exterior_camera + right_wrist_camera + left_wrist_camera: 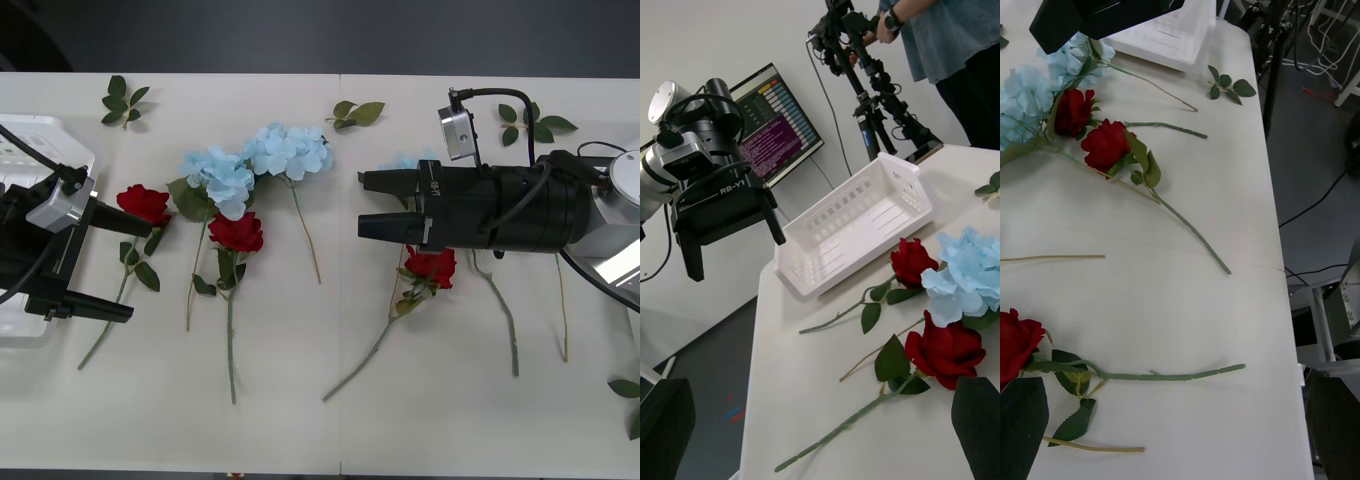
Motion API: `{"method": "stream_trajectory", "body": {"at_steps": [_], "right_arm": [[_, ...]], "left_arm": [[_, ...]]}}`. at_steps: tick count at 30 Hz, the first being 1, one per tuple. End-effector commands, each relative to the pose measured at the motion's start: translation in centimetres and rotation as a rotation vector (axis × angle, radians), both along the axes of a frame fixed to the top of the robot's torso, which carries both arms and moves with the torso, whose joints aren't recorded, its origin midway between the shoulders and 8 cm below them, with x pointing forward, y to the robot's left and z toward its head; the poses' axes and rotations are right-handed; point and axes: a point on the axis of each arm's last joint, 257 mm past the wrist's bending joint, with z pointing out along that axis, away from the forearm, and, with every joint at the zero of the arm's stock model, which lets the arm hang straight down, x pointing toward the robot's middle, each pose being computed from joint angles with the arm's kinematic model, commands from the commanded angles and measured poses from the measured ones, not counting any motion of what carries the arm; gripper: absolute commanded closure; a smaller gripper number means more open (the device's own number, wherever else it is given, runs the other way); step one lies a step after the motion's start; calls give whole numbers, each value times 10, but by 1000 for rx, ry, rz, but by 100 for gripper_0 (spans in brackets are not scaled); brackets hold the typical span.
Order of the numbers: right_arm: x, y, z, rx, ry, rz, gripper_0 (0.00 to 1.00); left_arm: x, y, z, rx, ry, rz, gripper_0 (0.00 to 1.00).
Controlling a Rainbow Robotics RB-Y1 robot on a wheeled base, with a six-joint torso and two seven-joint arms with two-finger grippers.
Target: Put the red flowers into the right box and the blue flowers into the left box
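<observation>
So nothing's sorted yet, every flower is lying flat on the desk (300,420). Using the middle red rose (237,231) as my landmark: there's a second red rose (144,203) off toward my left side, and a third one (432,265) toward my right. Two blue flowers (218,177) (289,150) sit just behind the middle rose, the nearer cluster touching its head. Another bit of blue peeks out behind my right arm, mostly hidden.

My left end effector (115,270) is spread wide and empty, hovering beside that left-hand rose, with the left box (40,130) right behind it. My right end effector (382,205) is also spread and holding nothing, hanging above the desk on the right of the middle rose, over the third rose's area. The right box (1169,34) is back behind that arm.

What worries me:
- The middle rose and the blue cluster overlap, leaves and all. Grab one there and I'd probably drag the other along into the wrong box.
- Stems are thin and flat on the desk, so closing on one could just skid off or pinch nothing.
- My left fingers are close to the left-hand rose, but that one belongs in the far box, so a long carry or a handover, and the floppy head could swing and slip.
</observation>
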Motion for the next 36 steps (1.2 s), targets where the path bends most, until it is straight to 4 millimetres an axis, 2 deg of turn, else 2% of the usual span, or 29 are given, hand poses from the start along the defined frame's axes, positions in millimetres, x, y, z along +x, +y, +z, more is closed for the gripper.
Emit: {"method": "stream_trajectory", "body": {"at_steps": [1,8,13,18,23,26,31,36], "right_arm": [[-15,4,-20,5,38,18,0],[-8,-6,-8,-13,106,14,0],[-2,-22,5,-104,210,20,0],[-1,-47,14,-253,482,-39,0],[-1,-77,-1,-422,758,-225,0],[2,-105,-19,-543,855,-390,0],[14,-173,-48,-762,852,-689,0],[34,-230,-61,-844,851,-906,0]], "left_arm": [[8,0,19,3,-77,-19,0],[13,0,28,13,-116,-7,0],[19,7,21,58,-135,12,0],[40,30,11,125,-88,170,0],[65,56,4,163,-43,369,0],[80,72,1,177,-15,488,0],[100,97,-3,177,48,699,0],[112,118,-12,186,116,880,0]]}}
